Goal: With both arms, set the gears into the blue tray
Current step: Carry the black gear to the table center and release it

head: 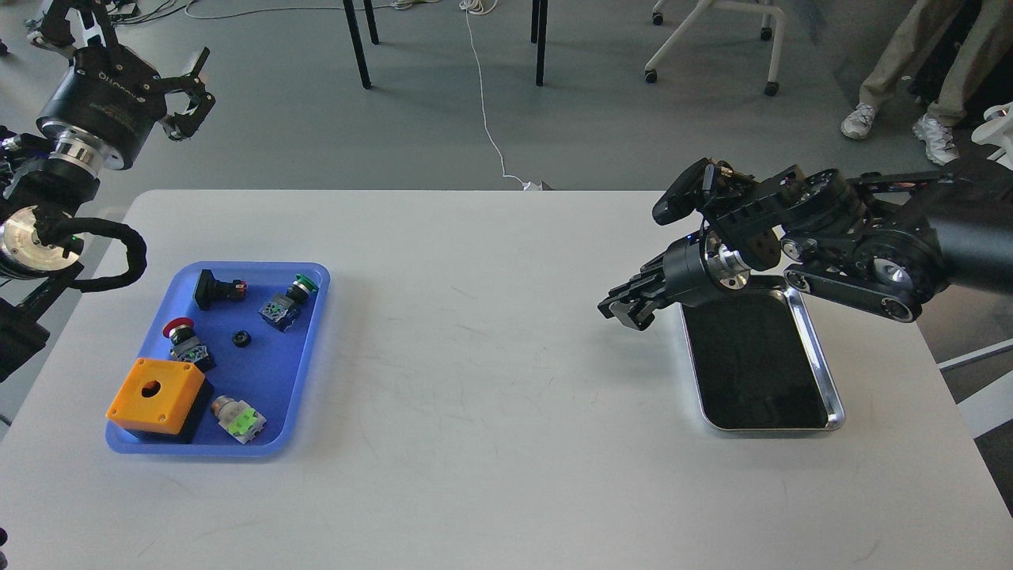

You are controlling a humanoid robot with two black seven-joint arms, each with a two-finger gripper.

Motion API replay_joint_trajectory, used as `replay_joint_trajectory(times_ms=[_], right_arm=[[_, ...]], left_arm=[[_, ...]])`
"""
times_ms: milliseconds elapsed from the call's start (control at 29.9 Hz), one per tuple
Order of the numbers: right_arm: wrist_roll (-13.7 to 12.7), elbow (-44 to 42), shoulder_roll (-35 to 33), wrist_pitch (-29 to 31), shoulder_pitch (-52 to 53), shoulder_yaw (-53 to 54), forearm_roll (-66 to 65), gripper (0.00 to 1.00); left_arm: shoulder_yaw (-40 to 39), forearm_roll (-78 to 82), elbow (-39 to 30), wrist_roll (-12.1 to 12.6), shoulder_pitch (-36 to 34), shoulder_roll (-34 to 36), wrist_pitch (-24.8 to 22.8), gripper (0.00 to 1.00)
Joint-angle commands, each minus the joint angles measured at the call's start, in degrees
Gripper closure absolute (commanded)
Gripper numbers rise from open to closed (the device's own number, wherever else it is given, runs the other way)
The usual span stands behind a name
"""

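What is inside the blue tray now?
In the blue tray: one gear, orange box, red button, green button, black part, pale part. Anything under the box is hidden.

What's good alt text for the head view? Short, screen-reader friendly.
A blue tray at the left of a white table holds one small black gear, push-buttons and an orange box. The left tool hangs open beyond the table's far left corner; the right tool hovers by an empty silver tray.

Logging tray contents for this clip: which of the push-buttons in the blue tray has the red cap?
The red-capped push-button by the blue tray's left side, just behind the orange box. The other capped one, the green-capped push-button, lies near the far right corner.
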Motion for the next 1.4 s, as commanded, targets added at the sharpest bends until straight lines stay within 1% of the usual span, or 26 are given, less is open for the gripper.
replay_joint_trajectory(times_ms=[0,201,268,401,602,702,769,1037,1371], right_arm=[[0.0,-0.03,5.17,-2.09,-0.68,-0.1,0.62,0.77],[0.0,-0.3,9.57,-5.08,-3.66,-0.1,2.82,0.77],[0.0,-1.08,10.1,-7.45,-5.68,-0.01,2.82,0.76],[0.0,-2.4,10.8,-14.12,-10.43,0.25,2.82,0.76],[0.0,-5.83,12.38,-16.68,-14.47,1.83,2.73,0.76],[0.0,-7.67,14.22,-18.53,-15.79,2.54,2.73,0.76],[0.0,-8.82,15.55,-18.97,-16.15,2.45,2.64,0.76],[0.0,-12.34,15.55,-18.97,-16.32,2.1,2.55,0.75],[0.0,-12.34,15.55,-18.8,-16.32,2.1,2.64,0.71]], left_arm=[[0.06,0.09,0.0,0.08,0.04,0.08,0.0,0.02],[0.06,0.17,0.0,0.09,0.04,0.08,0.0,0.02],[0.15,0.17,0.0,0.09,0.04,0.08,0.09,0.02],[0.5,0.26,0.0,0.09,0.04,0.08,0.09,0.02],[0.94,0.35,-0.09,0.52,-0.05,-0.01,0.18,0.02],[0.94,0.35,-0.09,0.52,-0.05,-0.36,0.26,0.02],[0.94,0.35,-0.09,0.52,-0.05,-0.54,0.35,0.02],[0.94,0.35,-0.35,0.52,-0.05,-0.45,0.53,0.02],[0.85,0.35,-0.35,0.52,-0.05,-0.1,0.26,0.02]])
